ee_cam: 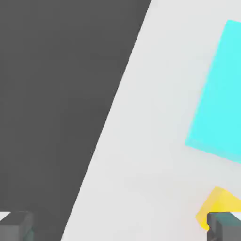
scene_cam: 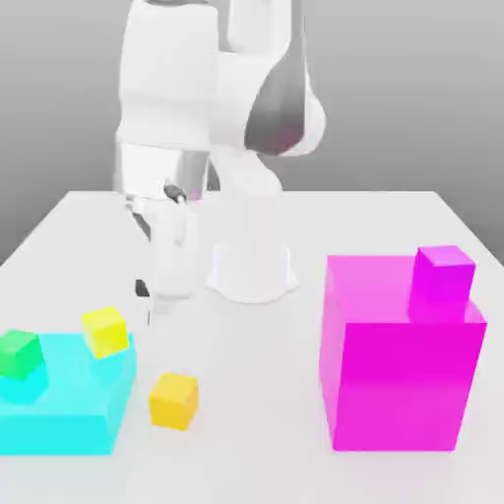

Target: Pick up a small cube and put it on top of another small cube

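Six blocks stand on the white tabletop as I read it from my station. I find the small amber cube resting alone on bare surface toward the front edge, just beside the big cyan block on the exterior view's right of it, apart from it by a narrow gap.

The cyan block occupies the front corner on the exterior view's left. It carries a green small cube near its outer side and a lemon-yellow small cube at its far inner corner, close to that top edge.

The big magenta block sits toward the edge on the exterior view's right, with a small magenta cube on its far corner. Between the amber cube and the magenta block I see a wide strip of open tabletop, and the ground in front of the amber cube is free to the front edge.

The gripper hangs over the tabletop behind the cyan block, in front of the arm's base. In the hand view its fingers stand wide apart with nothing between them, above the table's edge where white meets dark floor; a yellow cube shows beside one fingertip.
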Available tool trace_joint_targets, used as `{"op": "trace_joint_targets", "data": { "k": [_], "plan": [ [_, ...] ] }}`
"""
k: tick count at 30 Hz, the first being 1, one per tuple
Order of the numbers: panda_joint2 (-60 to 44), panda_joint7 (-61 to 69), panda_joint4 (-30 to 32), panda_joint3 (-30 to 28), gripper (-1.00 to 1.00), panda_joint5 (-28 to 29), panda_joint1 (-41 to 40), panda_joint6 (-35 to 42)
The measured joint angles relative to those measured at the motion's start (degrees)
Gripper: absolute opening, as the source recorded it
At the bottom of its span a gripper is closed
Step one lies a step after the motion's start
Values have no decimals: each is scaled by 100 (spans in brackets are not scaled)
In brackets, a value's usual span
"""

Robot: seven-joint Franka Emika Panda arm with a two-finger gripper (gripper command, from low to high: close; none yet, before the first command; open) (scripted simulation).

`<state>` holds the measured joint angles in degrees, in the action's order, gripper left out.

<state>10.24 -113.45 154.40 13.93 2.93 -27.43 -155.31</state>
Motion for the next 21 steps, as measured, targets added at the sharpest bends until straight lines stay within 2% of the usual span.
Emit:
{"op": "trace_joint_targets", "data": {
  "k": [9, 12, 16, 17, 21],
  "plan": [
    [-1194, -2000, 692, -62, 0, -98, -380, -828],
    [-1702, -2347, 633, -262, 0, 228, -239, -1232],
    [-2415, -2699, 506, -841, 0, 684, 232, -1805],
    [-2574, -2747, 480, -984, -100, 751, 358, -1934],
    [-2574, -2746, 480, -985, -100, 750, 358, -1946]
  ]
}}
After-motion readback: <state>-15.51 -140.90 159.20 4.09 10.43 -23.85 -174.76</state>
